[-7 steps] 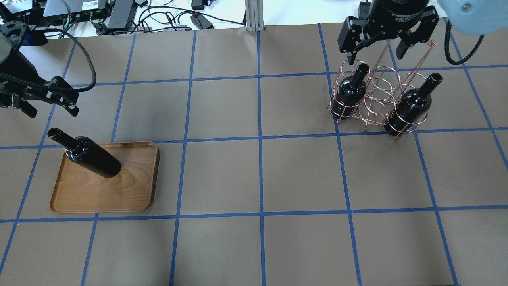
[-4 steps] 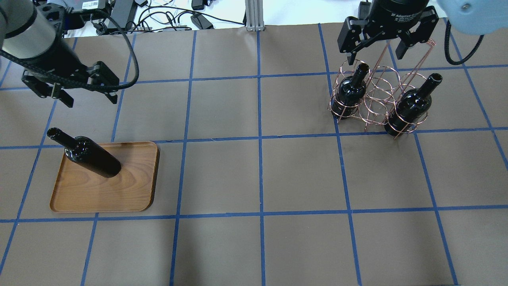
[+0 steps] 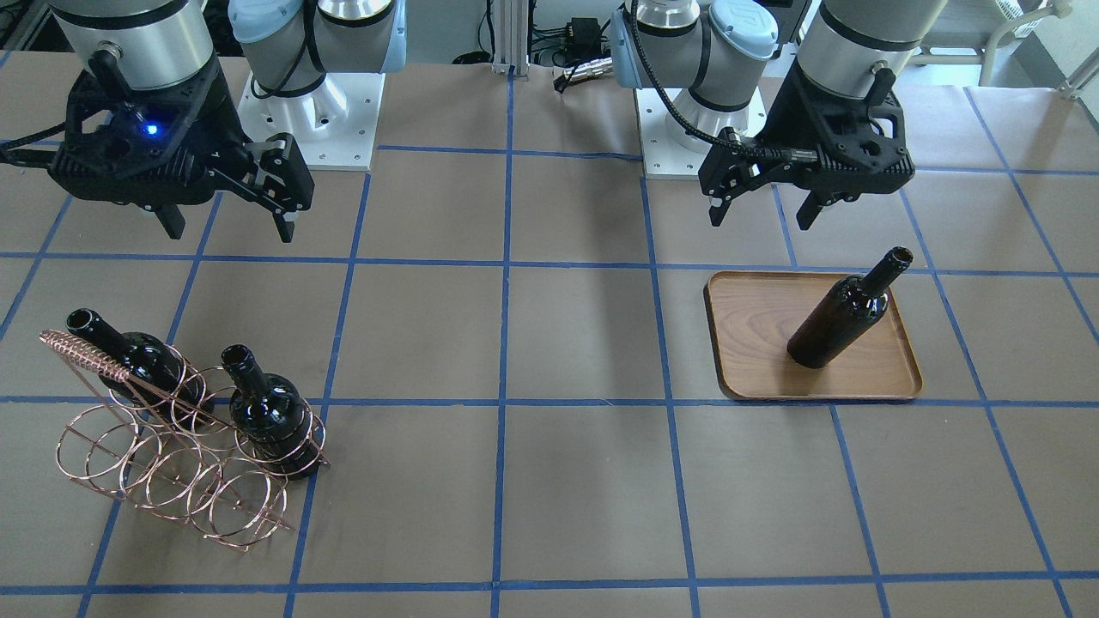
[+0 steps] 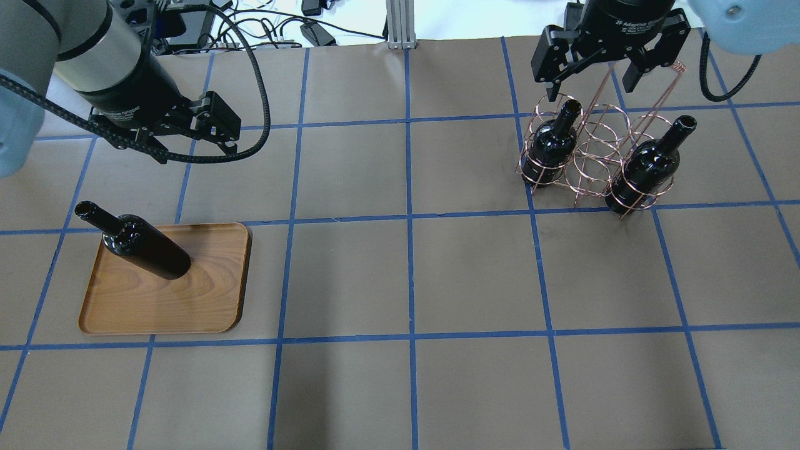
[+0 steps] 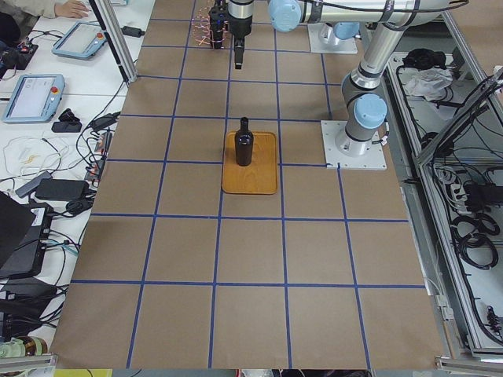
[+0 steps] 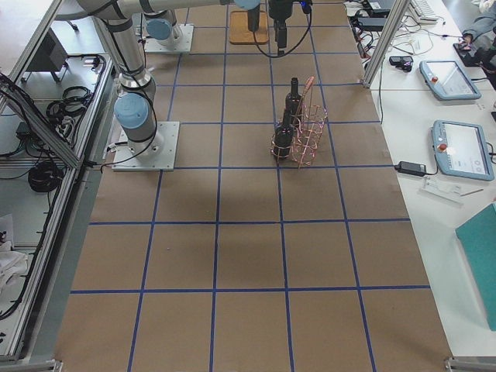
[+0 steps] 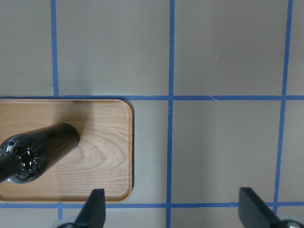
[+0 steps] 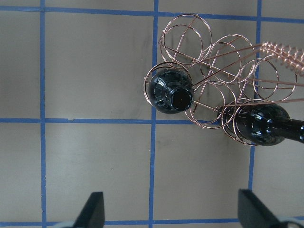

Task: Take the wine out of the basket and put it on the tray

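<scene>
Brown-papered table (image 4: 406, 281): right gripper (image 4: 590, 87) hovered jaws-apart above the basket (image 4: 594, 159), nearest wine bottle (image 4: 553, 147) upright in it, just below and ahead. Left gripper (image 4: 195, 150), open too, was way off by the tray (image 4: 206, 300).

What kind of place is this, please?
Most likely a robotics lab or test cell: two arms bolted to a table with a blue tape grid, teach pendants on a side bench, and loose cables beside it.

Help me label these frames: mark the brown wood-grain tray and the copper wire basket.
Brown wood-grain tray (image 4: 194, 300): overhead exterior view, wine bottle on it.
Copper wire basket (image 3: 86, 354): exterior front-facing view, coiled handle bar.
</scene>
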`<act>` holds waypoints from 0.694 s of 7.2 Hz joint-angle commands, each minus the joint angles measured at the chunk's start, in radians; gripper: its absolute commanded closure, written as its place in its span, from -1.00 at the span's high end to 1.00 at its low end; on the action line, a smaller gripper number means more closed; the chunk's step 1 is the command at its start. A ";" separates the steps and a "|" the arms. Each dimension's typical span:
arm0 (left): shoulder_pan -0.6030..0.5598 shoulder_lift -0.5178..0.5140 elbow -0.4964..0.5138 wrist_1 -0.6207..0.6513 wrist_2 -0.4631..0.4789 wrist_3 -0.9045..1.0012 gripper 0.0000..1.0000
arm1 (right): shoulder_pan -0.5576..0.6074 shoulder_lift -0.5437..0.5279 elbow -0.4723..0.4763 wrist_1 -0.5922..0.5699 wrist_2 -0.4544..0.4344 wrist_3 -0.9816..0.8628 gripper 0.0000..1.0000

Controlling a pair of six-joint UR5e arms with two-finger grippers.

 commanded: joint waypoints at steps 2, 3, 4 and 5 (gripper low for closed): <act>0.000 0.021 0.001 0.001 -0.004 0.007 1.00 | 0.000 0.000 0.000 -0.001 0.000 0.000 1.00; 0.003 0.022 0.001 0.001 -0.006 0.008 1.00 | 0.000 0.001 0.000 -0.001 0.000 0.000 1.00; 0.011 0.025 0.001 -0.001 -0.001 0.016 1.00 | 0.000 0.001 0.000 -0.001 -0.002 0.000 1.00; 0.005 0.028 -0.001 -0.002 -0.002 0.015 1.00 | 0.000 0.001 0.000 -0.001 -0.002 0.000 1.00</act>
